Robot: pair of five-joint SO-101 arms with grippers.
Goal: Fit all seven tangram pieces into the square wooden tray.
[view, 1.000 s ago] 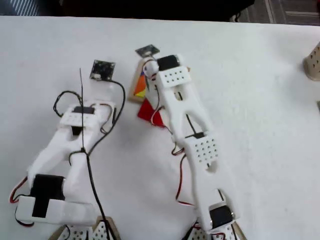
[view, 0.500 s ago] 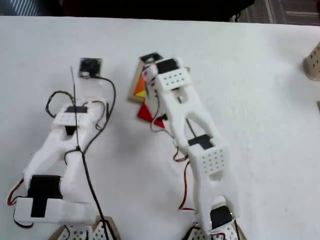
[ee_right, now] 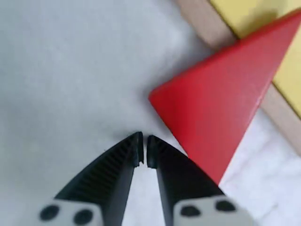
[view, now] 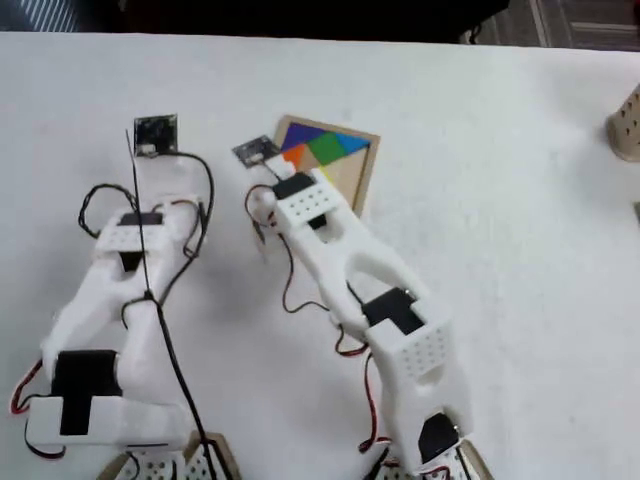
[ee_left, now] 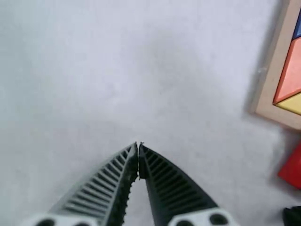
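White table [view: 500, 250], perforated tan block [view: 626, 124] at its right edge

tray [view: 366, 172]: wooden square, table's 12 o'clock
in tray: blue piece [view: 303, 133], green piece [view: 326, 150], orange piece [view: 292, 157]
red triangle [ee_right: 221, 117]: across tray rim

**High view:** the right arm [view: 330, 245] covers the lower-left corner of the wooden tray [view: 362, 175] at upper centre, so the pieces beneath cannot be told. A perforated object [view: 626, 125] is cut by the right edge.

**Left wrist view:** tray, red triangle [ee_left: 292, 167] and a dark object [ee_left: 292, 215] — too little to identify — are cut off.

**Right wrist view:** the red triangle runs partly behind the right gripper [ee_right: 144, 153] — the yellow piece [ee_right: 249, 12] is cut off.
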